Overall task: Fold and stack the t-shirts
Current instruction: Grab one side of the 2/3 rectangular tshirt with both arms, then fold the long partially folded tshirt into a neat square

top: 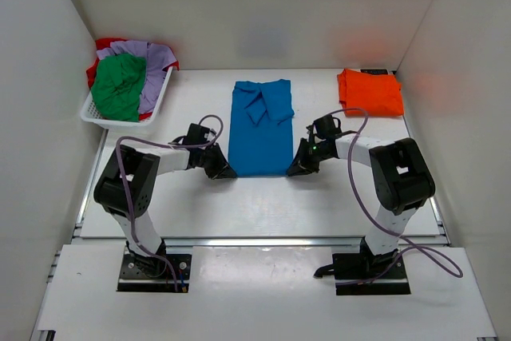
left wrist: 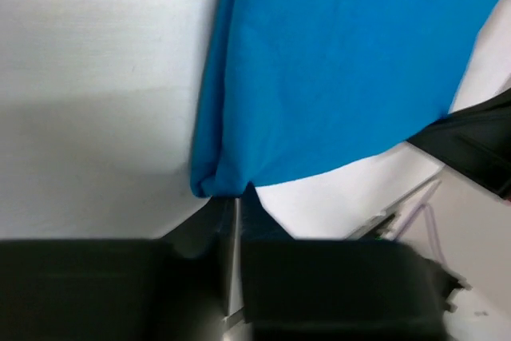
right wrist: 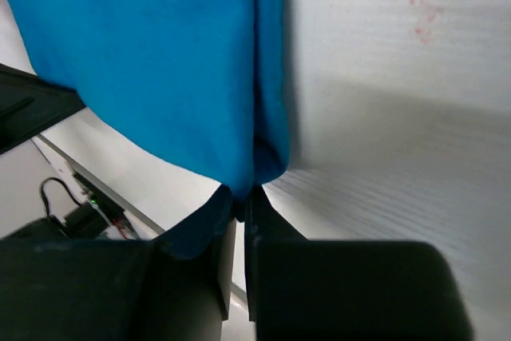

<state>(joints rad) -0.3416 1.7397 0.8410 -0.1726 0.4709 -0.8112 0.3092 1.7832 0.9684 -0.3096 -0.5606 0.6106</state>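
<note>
The bright blue t-shirt [top: 261, 128] lies in the middle of the table, folded into a long strip with its sleeves tucked in on top. My left gripper [top: 223, 170] is shut on its near left corner [left wrist: 214, 180]. My right gripper [top: 297, 169] is shut on its near right corner [right wrist: 259, 172]. A folded orange t-shirt [top: 370, 91] lies at the back right. The green [top: 119, 87], lavender [top: 156, 69] and red [top: 104, 45] t-shirts are heaped in the basket at the back left.
The white slatted basket [top: 153, 109] stands at the back left against the left wall. White walls close in the table on the left, back and right. The opposite arm's dark gripper shows in each wrist view [left wrist: 471, 143] [right wrist: 28, 109].
</note>
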